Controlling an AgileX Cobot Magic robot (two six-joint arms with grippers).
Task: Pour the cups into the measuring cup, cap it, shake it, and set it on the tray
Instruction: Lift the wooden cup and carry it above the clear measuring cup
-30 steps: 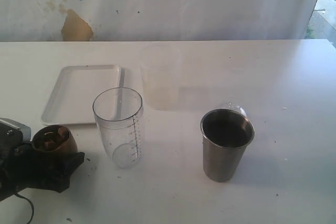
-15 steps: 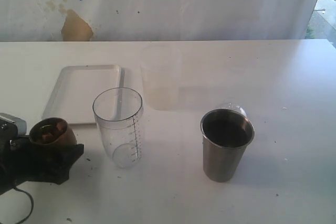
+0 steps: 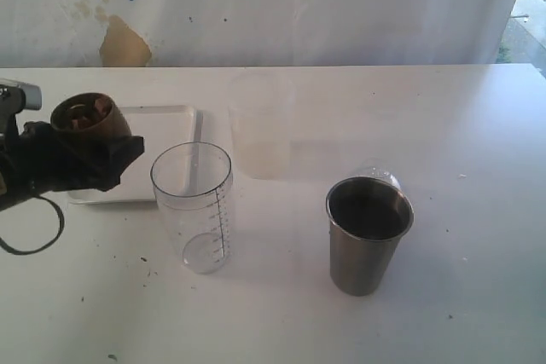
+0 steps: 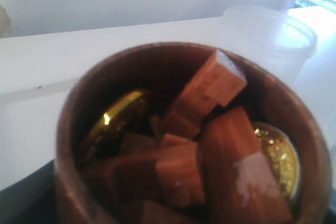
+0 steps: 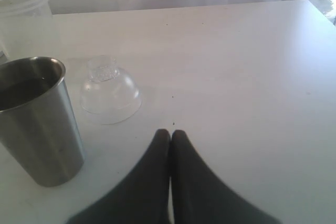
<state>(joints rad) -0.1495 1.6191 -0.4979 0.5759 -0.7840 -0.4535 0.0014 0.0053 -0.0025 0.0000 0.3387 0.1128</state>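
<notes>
Exterior view: the left gripper (image 3: 90, 159) is seen at the left, its black jaws clamped around the small brown cup (image 3: 85, 121), which is held upright with its mouth up and overlaps the left part of the white tray (image 3: 158, 130). The measuring cup (image 3: 193, 206) is set upright on the white table (image 3: 478, 159) just to the right of the held cup, in front of the tray's right corner, and is apart from both. A frosted cup (image 3: 260, 130) is seen behind it. The steel tumbler (image 3: 368, 243) is placed upright well to the right, and a clear domed lid (image 3: 380, 178) is partly hidden just behind it. Left wrist view: the brown cup is shown from close above and is filled with reddish wooden blocks (image 4: 210, 85) and gold coins (image 4: 118, 116); the frosted cup is seen beyond its rim. Right wrist view: the right gripper (image 5: 170, 134) is shown with its two dark fingers pressed together and nothing between them, above bare table. The tumbler and the domed lid, which is laid with its knob upward, are seen near each other, apart from the fingers.
</notes>
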